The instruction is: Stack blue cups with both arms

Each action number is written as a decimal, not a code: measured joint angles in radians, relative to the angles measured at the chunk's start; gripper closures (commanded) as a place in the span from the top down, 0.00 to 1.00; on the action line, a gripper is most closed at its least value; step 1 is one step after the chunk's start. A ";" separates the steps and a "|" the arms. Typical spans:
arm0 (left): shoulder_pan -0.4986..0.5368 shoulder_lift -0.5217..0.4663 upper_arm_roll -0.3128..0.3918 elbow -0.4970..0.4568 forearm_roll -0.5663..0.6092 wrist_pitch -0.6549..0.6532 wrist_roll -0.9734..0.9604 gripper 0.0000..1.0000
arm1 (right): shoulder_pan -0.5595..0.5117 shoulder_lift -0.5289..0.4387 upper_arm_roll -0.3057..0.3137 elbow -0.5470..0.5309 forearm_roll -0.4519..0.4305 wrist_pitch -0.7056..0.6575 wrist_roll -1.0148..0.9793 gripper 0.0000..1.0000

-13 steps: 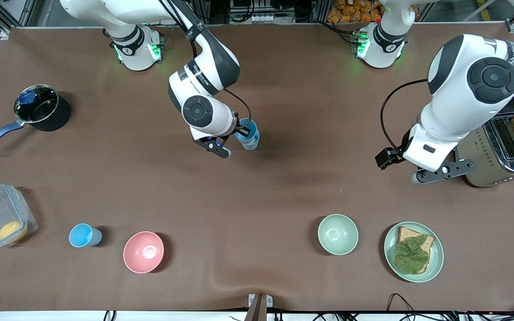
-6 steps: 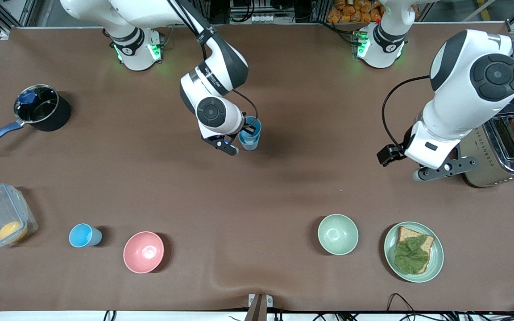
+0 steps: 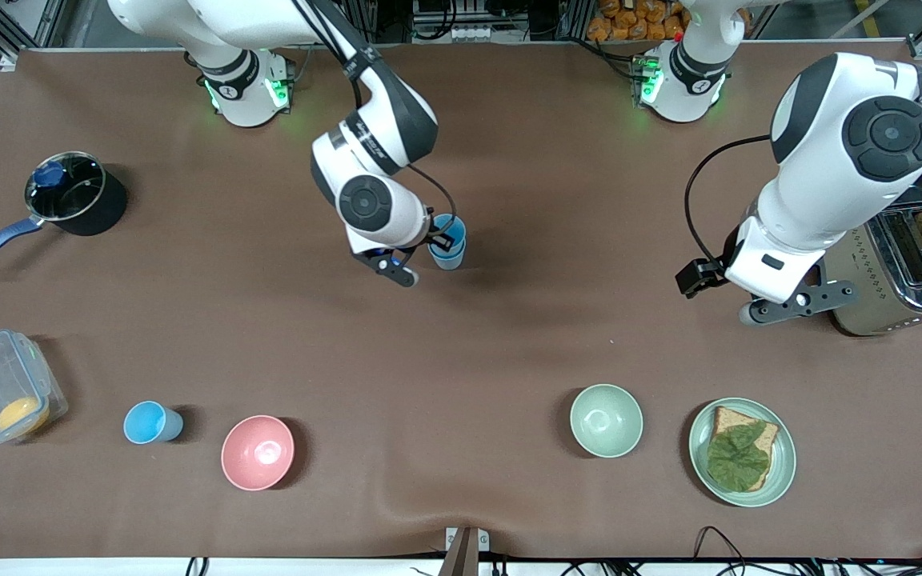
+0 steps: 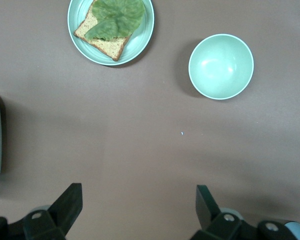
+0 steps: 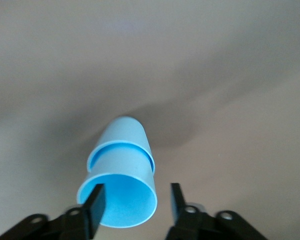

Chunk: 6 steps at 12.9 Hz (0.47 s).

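Right gripper (image 3: 427, 250) at the nested cups (image 3: 447, 242) mid-table; jaws slightly apart across the top cup's rim, one finger (image 5: 94, 206) inside, contact unclear, probably loose. Third cup (image 3: 149, 422) beside pink bowl (image 3: 258, 452). Left gripper (image 4: 138, 212) waits, jaws wide, empty, over bare table by the toaster (image 3: 901, 276).

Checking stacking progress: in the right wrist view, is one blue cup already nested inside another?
Yes, the upper blue cup sits inside the lower blue cup, whose rim rings it.

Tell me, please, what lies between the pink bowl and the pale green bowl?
Nothing: the front view shows only bare table between the pink bowl and the pale green bowl.
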 measured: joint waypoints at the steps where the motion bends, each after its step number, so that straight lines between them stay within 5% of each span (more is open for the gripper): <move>1: 0.000 0.000 0.000 0.000 0.000 0.000 0.000 1.00 | -0.008 -0.025 -0.018 0.006 -0.029 -0.024 -0.016 1.00; 6: 0.001 -0.001 0.000 0.008 0.000 -0.016 0.001 1.00 | -0.253 -0.133 -0.074 0.008 -0.116 -0.213 -0.492 1.00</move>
